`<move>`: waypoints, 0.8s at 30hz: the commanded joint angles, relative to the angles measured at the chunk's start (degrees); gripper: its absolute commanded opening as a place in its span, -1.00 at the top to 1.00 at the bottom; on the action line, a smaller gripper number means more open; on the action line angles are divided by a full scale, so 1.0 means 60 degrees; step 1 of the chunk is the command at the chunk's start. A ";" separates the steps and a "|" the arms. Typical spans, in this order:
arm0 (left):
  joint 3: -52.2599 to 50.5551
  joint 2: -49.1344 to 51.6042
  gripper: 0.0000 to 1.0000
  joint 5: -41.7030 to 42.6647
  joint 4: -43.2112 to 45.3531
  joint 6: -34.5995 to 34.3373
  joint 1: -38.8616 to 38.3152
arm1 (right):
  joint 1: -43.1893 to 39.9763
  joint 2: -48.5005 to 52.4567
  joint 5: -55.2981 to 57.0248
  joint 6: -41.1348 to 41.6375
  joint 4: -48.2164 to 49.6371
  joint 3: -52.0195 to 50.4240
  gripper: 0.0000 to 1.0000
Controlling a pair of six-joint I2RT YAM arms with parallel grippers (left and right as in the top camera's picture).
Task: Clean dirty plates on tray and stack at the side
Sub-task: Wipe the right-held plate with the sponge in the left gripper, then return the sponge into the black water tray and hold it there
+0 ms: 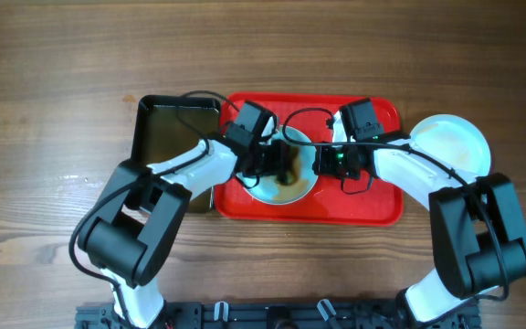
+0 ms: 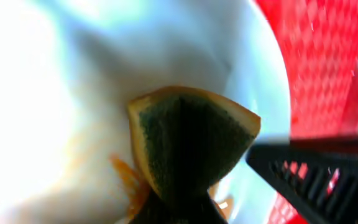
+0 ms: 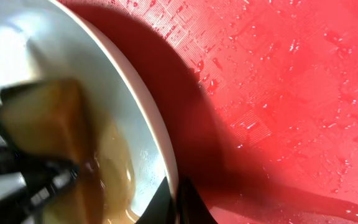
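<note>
Two robot arms meet over a red tray (image 1: pixel 354 206) at the middle of a wooden table (image 1: pixel 53 91). The left gripper (image 1: pixel 281 164) is clamped on a green-and-yellow sponge (image 2: pixel 191 143), which is pressed against a pale plate (image 1: pixel 286 190) lying mid-tray and streaked with orange-brown sauce. The right gripper (image 1: pixel 322 163) pinches that plate's rim at its 3 o'clock edge. A second plate (image 1: pixel 455 142) sits on the table just off the tray at 3 o'clock. A black tub (image 1: pixel 167 128) stands beside the tray at 9 o'clock.
</note>
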 commanded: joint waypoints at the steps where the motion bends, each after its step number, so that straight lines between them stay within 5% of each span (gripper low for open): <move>1: -0.0138 0.0164 0.92 -0.1789 -0.0317 0.0277 0.0670 | 0.0047 0.0382 0.0488 -0.0233 -0.0291 -0.0331 0.91; 8: -0.0113 -0.2688 0.92 -0.1960 -0.1701 0.2007 0.0965 | 0.0047 0.0382 0.0492 -0.0237 -0.0328 -0.0331 0.92; 12: -0.0113 -0.4127 0.92 -0.2718 -0.2568 0.2022 0.1861 | 0.0047 0.0382 0.0492 -0.0237 -0.0331 -0.0331 0.91; 16: -0.0131 -0.3789 0.92 -0.2699 -0.3297 0.2765 0.3053 | 0.0047 0.0382 0.0492 -0.0237 -0.0335 -0.0331 0.91; 24: -0.0149 -0.1410 0.78 -0.2725 -0.3636 0.3537 0.3242 | 0.0047 0.0382 0.0488 -0.0237 -0.0412 -0.0331 0.91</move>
